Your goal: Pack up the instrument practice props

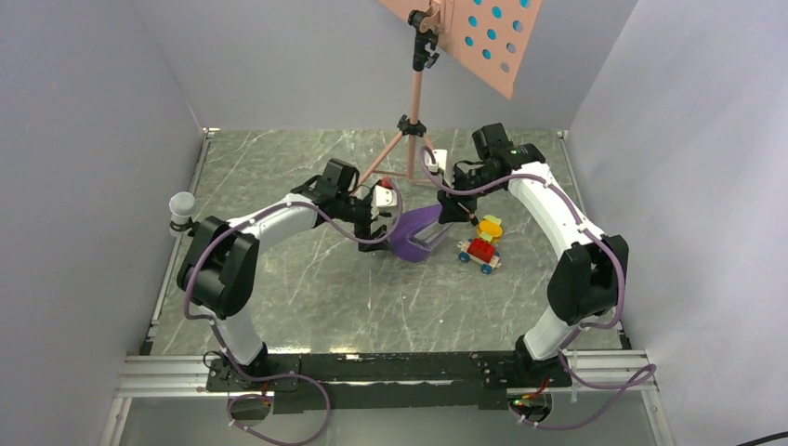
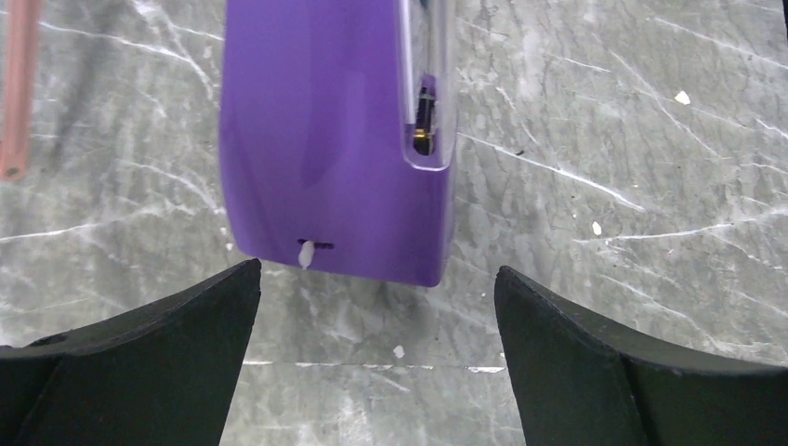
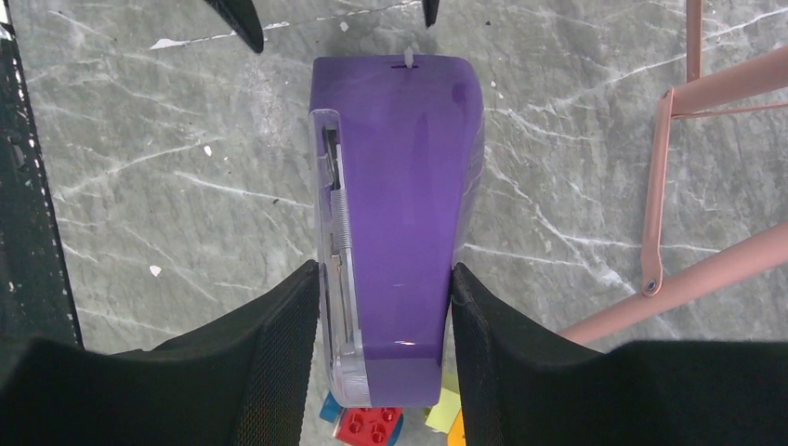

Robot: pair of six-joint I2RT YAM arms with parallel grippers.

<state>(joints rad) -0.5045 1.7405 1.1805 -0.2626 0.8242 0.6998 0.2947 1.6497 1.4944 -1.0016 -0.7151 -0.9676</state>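
The purple metronome (image 1: pixel 416 234) is held tilted above the marble table between both grippers. My right gripper (image 1: pixel 453 212) is shut on its narrow end; in the right wrist view both pads (image 3: pixel 479 316) press against the metronome's (image 3: pixel 400 186) sides. My left gripper (image 1: pixel 379 223) is open and empty, its jaws wide apart just short of the metronome's broad base (image 2: pixel 325 139). The salmon-pink music stand (image 1: pixel 415 102) stands upright behind, and cyan sheet music (image 1: pixel 491 28) shows through its perforated desk.
A red toy car (image 1: pixel 480 251) with a yellow-orange toy (image 1: pixel 490 226) behind it sits just right of the metronome, under my right gripper. The stand's legs (image 3: pixel 660 186) spread close behind both grippers. A white cylinder (image 1: pixel 181 206) stands at the table's left edge. Grey walls enclose the table.
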